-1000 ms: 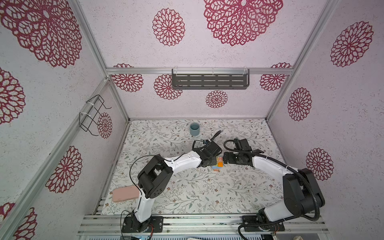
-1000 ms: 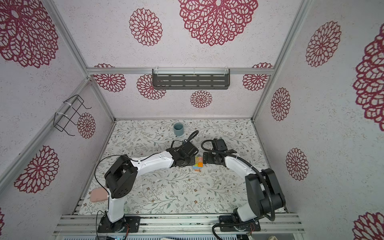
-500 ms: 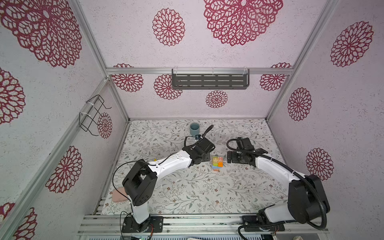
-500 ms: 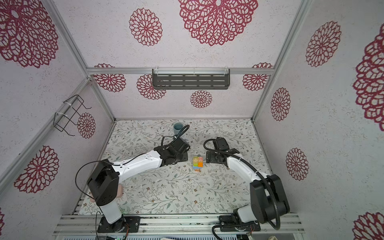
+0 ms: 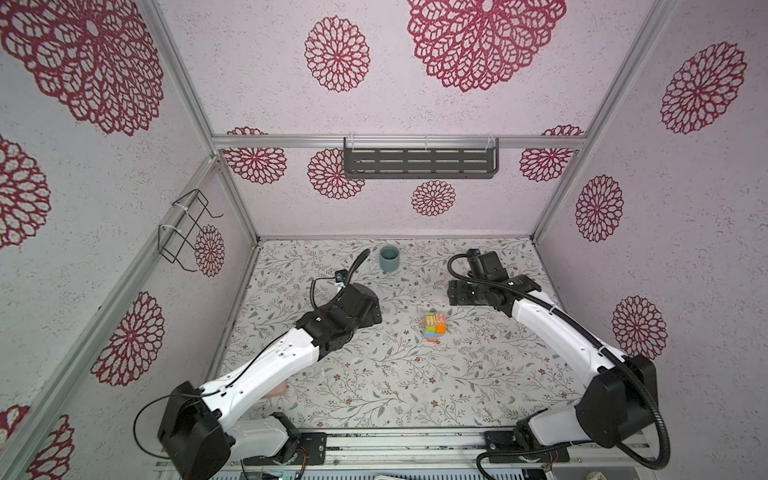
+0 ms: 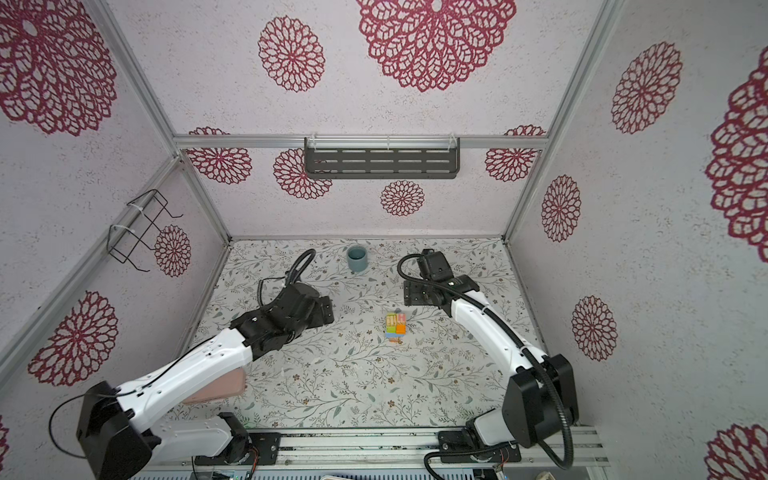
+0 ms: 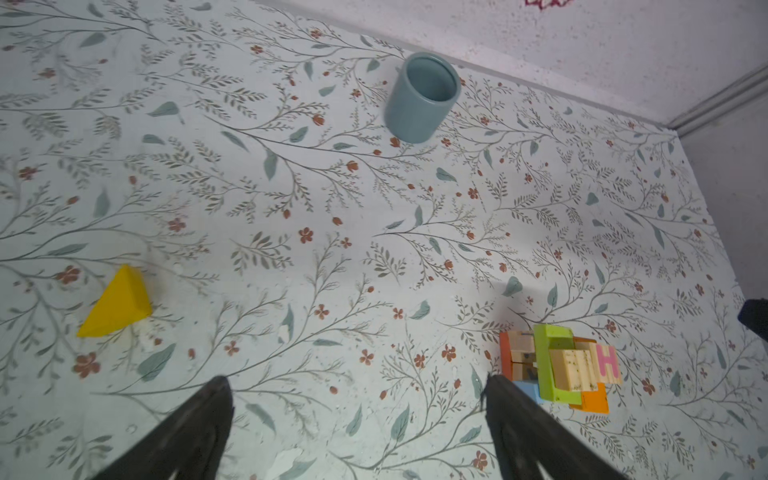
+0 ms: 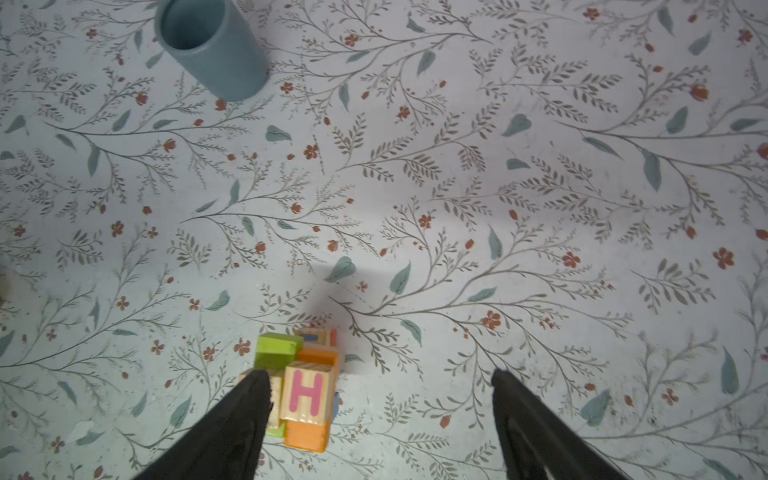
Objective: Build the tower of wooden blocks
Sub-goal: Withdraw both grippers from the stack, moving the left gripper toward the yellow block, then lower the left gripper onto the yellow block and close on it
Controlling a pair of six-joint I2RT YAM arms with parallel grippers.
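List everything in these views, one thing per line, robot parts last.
tower: one, green, orange, blue and tan blocks with a pink-H cube, mid-table between the arms.
yellow wedge: one, yellow, on the table apart from the tower; only the left wrist view shows it.
cup: one, grey-blue, upright near the rear wall.
case: one, pink, front of table, partly under the left arm.
shelf: one, dark grey, rear wall.
wire rack: one, black, left wall.
table: one, floral print.
right arm: one, white and black, like the left.
left fingers: two, black, open, empty.
right fingers: two, black, open, empty, beside the tower.
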